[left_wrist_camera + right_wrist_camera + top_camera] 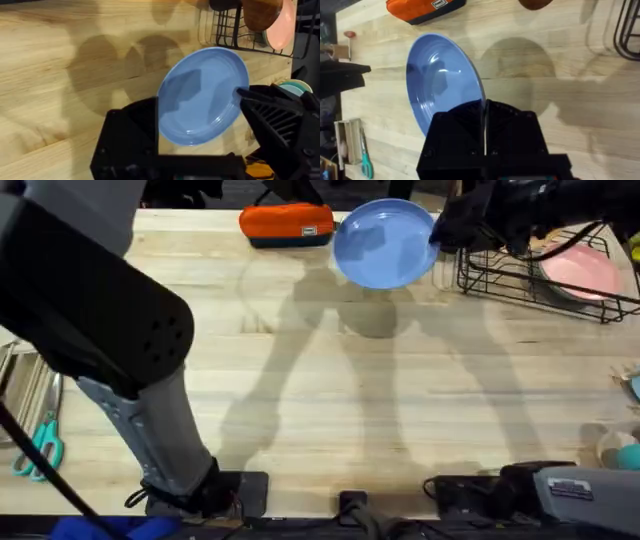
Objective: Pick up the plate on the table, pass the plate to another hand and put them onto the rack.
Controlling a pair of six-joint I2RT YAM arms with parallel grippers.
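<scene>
Glossy plate; grained wood table

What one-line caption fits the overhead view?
Right gripper holds the light-blue plate by its rim above the table, beside the rack holding a pink plate.

Plate held above the far worktop, its rim in the right end effector. Rack at far right, just right of the plate, with a second plate in it. Pouch on the worktop at the plate's left. Scissors near left.
</scene>
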